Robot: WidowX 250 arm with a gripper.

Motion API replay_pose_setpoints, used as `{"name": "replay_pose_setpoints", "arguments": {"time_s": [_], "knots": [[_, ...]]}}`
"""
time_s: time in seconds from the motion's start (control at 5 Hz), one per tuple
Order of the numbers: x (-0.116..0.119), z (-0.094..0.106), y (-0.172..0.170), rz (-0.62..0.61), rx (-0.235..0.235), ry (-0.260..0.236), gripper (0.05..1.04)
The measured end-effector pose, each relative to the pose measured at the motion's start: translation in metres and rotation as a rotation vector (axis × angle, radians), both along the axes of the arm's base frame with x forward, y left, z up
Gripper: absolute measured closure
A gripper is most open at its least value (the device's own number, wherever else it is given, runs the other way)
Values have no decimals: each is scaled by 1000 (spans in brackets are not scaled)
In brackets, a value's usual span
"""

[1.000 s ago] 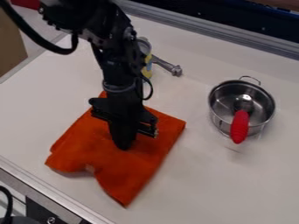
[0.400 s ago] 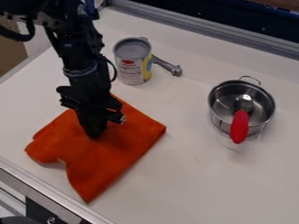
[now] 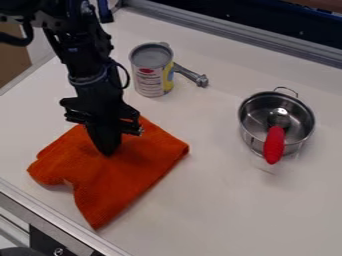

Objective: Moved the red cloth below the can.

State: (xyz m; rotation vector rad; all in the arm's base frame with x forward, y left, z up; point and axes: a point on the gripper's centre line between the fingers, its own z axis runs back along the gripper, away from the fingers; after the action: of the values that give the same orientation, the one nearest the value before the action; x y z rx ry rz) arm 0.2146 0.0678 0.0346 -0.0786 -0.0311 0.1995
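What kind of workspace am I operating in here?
Probably a lab-style robot bench: a white tabletop with metal rails at its edges, a black arm over it, and loose props, a can and a small metal pot, set about.

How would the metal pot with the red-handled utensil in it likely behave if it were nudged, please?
The pot would probably slide stiffly, its wall looking like thin, smooth metal. The utensil might swing or rattle, since its red handle leans out over the rim.
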Motion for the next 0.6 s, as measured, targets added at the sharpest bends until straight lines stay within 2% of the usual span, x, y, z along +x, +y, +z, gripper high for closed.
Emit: {"name": "replay_pose_setpoints", "arguments": {"time_s": [0.2, 0.4, 0.6], "knots": [[11, 24, -5, 32, -40, -51, 1009], [19, 39, -8, 52, -78, -53, 868], [22, 52, -9, 64, -100, -42, 630]]}}
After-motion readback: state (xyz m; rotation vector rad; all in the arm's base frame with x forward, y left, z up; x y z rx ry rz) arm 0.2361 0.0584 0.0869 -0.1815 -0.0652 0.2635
